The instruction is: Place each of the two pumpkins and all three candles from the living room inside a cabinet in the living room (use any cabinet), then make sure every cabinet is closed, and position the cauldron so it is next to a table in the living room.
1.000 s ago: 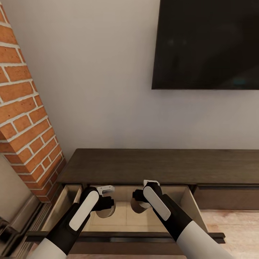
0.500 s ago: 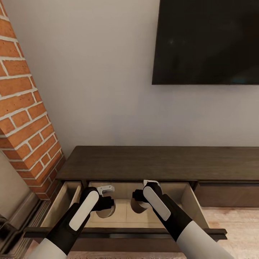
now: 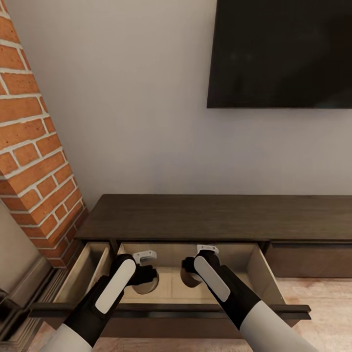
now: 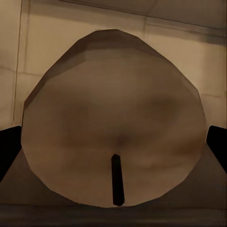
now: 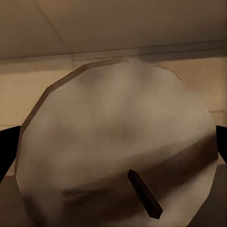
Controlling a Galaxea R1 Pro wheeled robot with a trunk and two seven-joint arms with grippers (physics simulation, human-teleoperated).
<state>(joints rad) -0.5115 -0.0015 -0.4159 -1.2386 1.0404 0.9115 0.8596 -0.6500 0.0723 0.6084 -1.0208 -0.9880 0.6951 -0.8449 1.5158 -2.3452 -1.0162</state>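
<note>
**Two candles held over the open drawer of the TV cabinet**

Each arm carries a candle. The left candle (image 4: 113, 123) is a pale tan, faceted cylinder seen end-on in the left wrist view, with a short dark wick (image 4: 117, 178) standing out of its face; black fingertips (image 4: 8, 149) sit at both of its sides, so the jaws are closed on it. The right candle (image 5: 118, 146) looks much the same in the right wrist view, its wick (image 5: 144, 193) slanting toward 4 o'clock, and again dark fingertips (image 5: 7, 151) press in at either edge, gripping it.

In the head view the left gripper (image 3: 145, 279) and the right gripper (image 3: 189, 275) hang side by side, near each other but apart, both over the pale tan inside of the pulled-out drawer (image 3: 171, 288). Both forearms rise from the 6 o'clock edge and reach toward 12 o'clock, the left one leaning toward 1 o'clock and the right toward 11 o'clock, wrists bent so the jaws point down into the drawer. Whether the candles touch the drawer floor cannot be told.

The drawer belongs to the long, low dark-brown cabinet (image 3: 215, 217), whose top runs toward 3 o'clock. A narrower compartment of the same open drawer (image 3: 80, 271) lies at about 9 o'clock of the grippers. A brick fireplace column (image 3: 34, 146) is at 9 o'clock, and a black TV (image 3: 278, 54) hangs on the wall at 1 o'clock. Light wood floor (image 3: 318, 298) shows at 4 o'clock.
</note>
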